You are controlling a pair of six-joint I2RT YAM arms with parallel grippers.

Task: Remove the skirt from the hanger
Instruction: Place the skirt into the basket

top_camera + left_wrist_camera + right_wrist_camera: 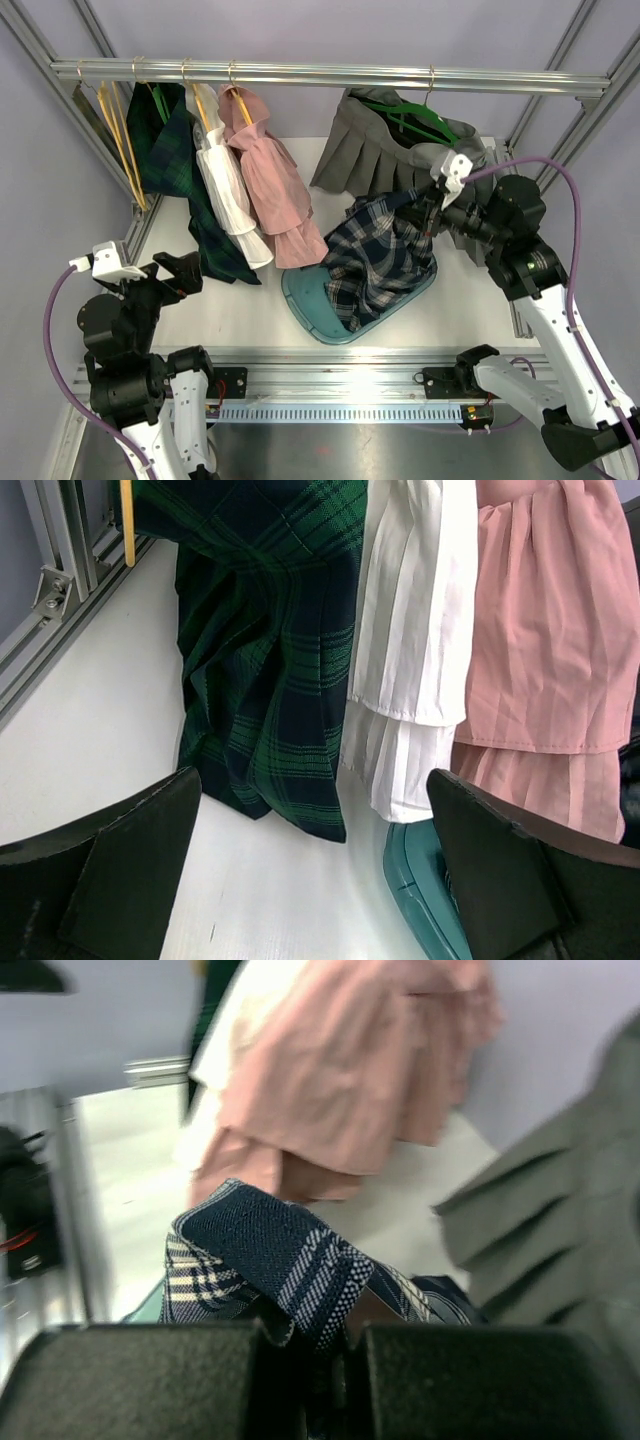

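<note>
Four skirts hang on the rail [330, 73]: green plaid [175, 160], white [228, 185], pink [275, 180], and grey [360, 150] under a green hanger [425, 125]. Looks mostly done to me. The navy plaid skirt [380, 255] is off the rail, draped into the teal bin [310, 305], with its top pinched tight in the right gripper [432, 205]. What's left is probably just letting go. The left gripper [180, 272] is spread wide and empty. Can't tell if a hanger's buried in the navy folds, and the right wrist view is blurry.
</note>
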